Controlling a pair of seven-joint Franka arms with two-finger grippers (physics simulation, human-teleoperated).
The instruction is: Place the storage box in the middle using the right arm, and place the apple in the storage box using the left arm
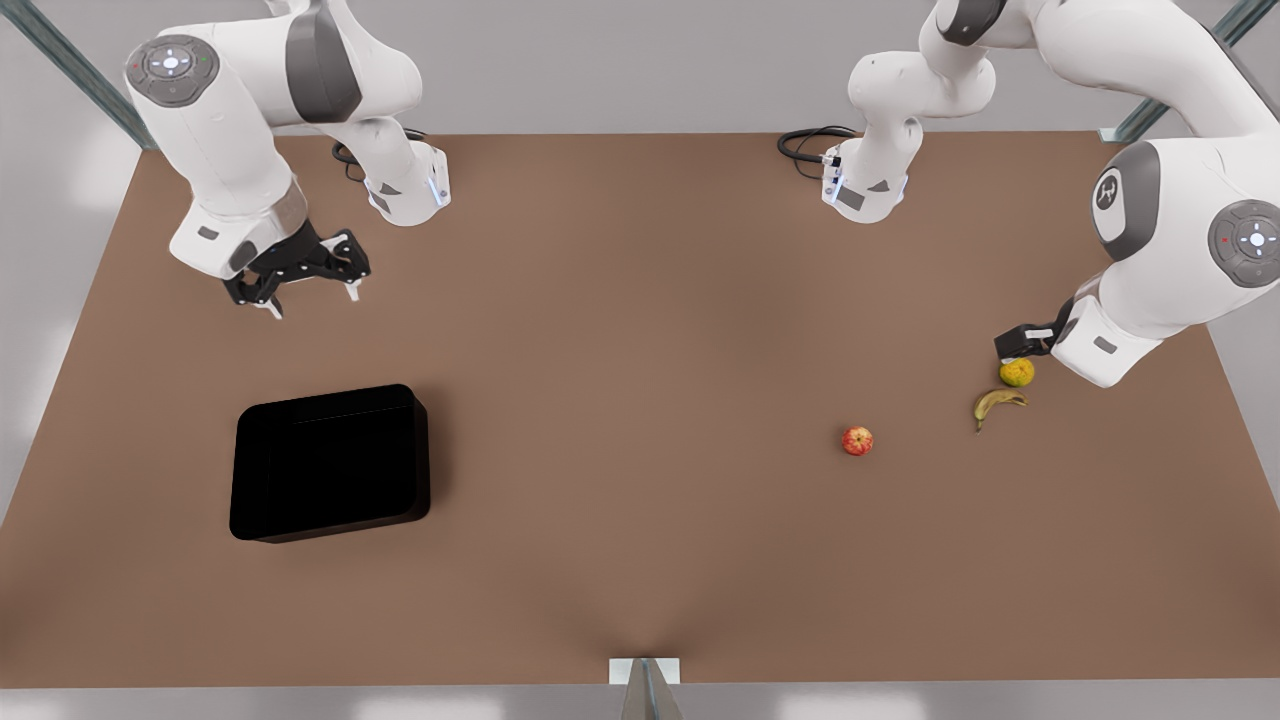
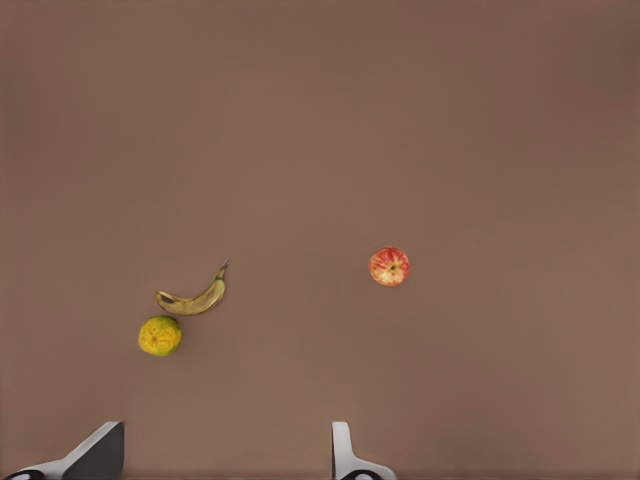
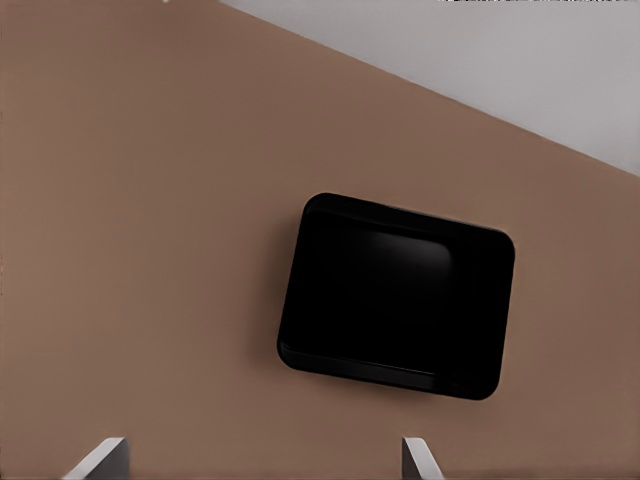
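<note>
Here the storage box (image 1: 330, 463) lies flat on the brown table (image 1: 640, 300) toward the front view's left and a little toward the near edge, with nothing in it. The right gripper (image 1: 312, 287) hangs above the table just beyond the box's far side, touching nothing, its fingers (image 3: 100, 458) spread wide. The apple (image 1: 857, 440) rests alone on the table at the front view's right, well apart from the box. A banana (image 1: 998, 402) and a yellow-orange fruit (image 1: 1017, 372) lie farther right, close together, the fruit on the far side of the banana. The left gripper (image 1: 1020, 343) hovers just beyond the yellow-orange fruit, holding nothing; in the left wrist view its fingers (image 2: 345, 452) stand apart above the bare table.
</note>
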